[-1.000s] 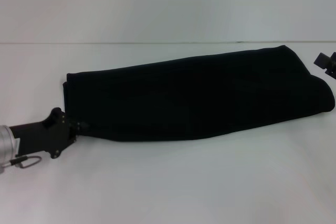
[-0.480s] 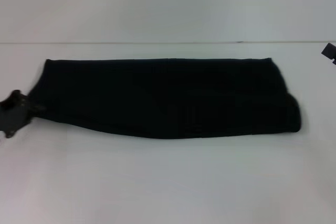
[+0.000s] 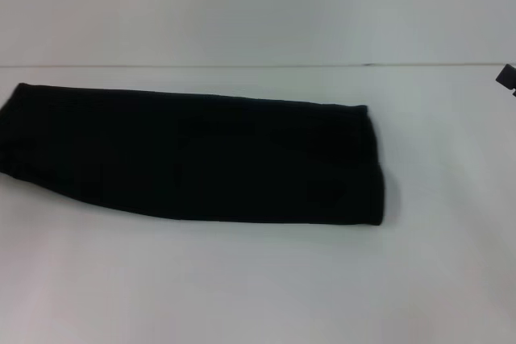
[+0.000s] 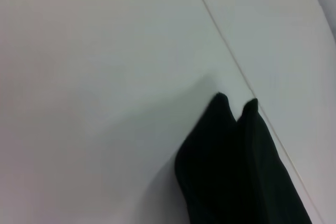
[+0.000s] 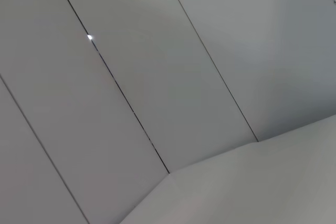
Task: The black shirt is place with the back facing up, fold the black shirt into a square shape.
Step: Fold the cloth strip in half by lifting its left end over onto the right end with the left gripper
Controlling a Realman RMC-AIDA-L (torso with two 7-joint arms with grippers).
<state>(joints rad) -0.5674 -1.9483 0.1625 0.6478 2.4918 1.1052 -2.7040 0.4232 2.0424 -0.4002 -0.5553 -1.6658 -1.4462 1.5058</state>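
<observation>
I see the black shirt (image 3: 193, 163) folded into a long, flat band on the white table, stretching from the left edge toward the middle right.

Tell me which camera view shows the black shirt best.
The head view: the black shirt lies there as a long folded band across the white table, nearly whole, its left end cut off at the picture's edge. The left wrist view catches only one end with two pointed corners. The right wrist view shows none of it.
</observation>
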